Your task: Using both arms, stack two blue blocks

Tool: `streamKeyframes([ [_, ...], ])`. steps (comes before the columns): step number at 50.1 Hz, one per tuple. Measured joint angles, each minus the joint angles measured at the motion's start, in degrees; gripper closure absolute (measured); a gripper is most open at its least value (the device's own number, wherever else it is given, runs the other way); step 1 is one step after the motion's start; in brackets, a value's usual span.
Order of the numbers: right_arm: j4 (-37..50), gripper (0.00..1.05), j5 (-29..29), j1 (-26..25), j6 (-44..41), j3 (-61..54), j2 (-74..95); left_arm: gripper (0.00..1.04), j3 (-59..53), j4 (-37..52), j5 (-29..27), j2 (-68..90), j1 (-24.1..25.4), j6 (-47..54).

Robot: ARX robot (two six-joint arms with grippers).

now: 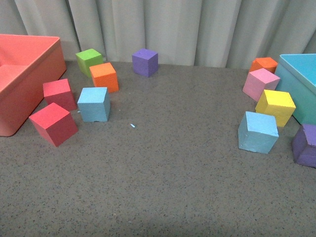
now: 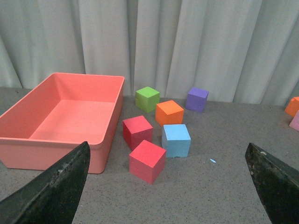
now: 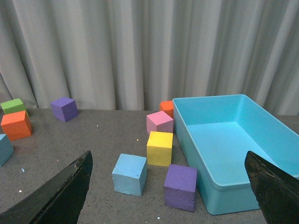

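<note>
Left tool (image 2: 167, 147) spread wide, gripping nothing; blue block (image 2: 176, 140) sits straight ahead of it. Right tool (image 3: 168, 154) wide too; second blue block (image 3: 130, 173) ahead, beside the yellow block (image 3: 160, 148).

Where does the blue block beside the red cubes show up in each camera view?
Front view: blue block on the left, in front of the orange cube.
Left wrist view: blue block beside the red cubes.
Right wrist view: only a sliver at the picture edge.
Shared landmark: purple cube by the curtain.

Salmon bin (image 1: 34, 84) at left, turquoise bin (image 1: 301, 84) at right, yellow cube (image 1: 275, 106) just beside it.
</note>
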Motion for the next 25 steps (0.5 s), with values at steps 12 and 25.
streamKeyframes([
  [12,0.4,0.10,15.4,5.2,-6.9,1.1,5.1,0.07,0.0,0.0,0.0,0.0,0.0,0.0],
  [25,17.2,0.10,13.3,6.9,-0.9,16.3,55.8,0.07,0.0,0.0,0.0,0.0,0.0,0.0],
])
